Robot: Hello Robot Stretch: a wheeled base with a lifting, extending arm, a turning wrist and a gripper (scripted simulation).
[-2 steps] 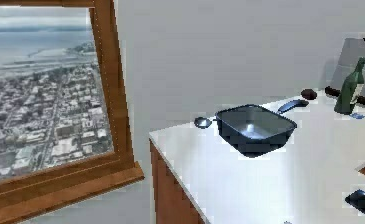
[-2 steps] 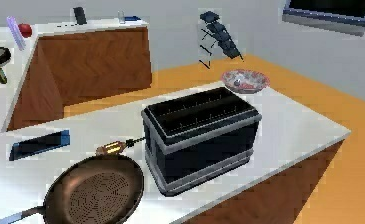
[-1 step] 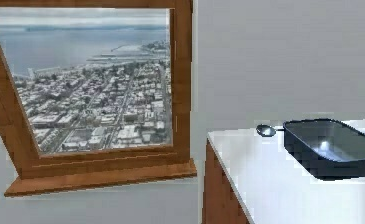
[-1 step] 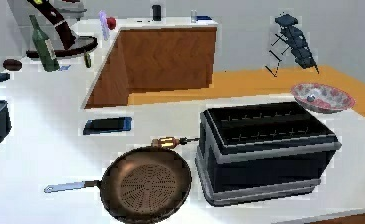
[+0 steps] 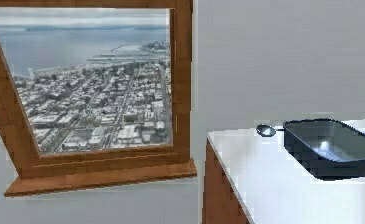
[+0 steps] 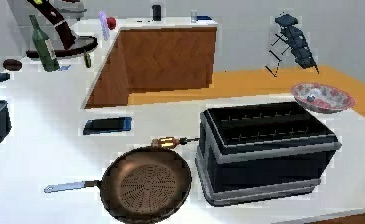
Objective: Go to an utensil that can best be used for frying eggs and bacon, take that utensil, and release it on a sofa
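Bright, even light; daylight fills the window [image 5: 90, 85], its frame leaning at the edge; the worktop [image 6: 40, 150] gleams white, the pan [image 6: 145, 185] glints.

Copper-brown frying pan [image 6: 145, 186] with dotted inside, black toaster [image 6: 268, 150], white worktop [image 6: 50, 140], red-patterned bowl [image 6: 322, 97], green bottle [image 6: 46, 48], brown window frame [image 5: 100, 172].

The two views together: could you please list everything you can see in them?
frying pan: one, copper-brown with a grey handle, on the white counter, arm side view's bottom
toaster-like box: one, black and grey, right of the pan
phone: one, dark blue, flat on the counter beyond the pan
bowl: one, reddish patterned, beyond the box
bottle: one, green, upright, arm side view's upper left
rack: one, dark, by the far wall
window: one, wood-framed, city outside, forward view's left
deep tray: one, dark, on the counter, forward view's right
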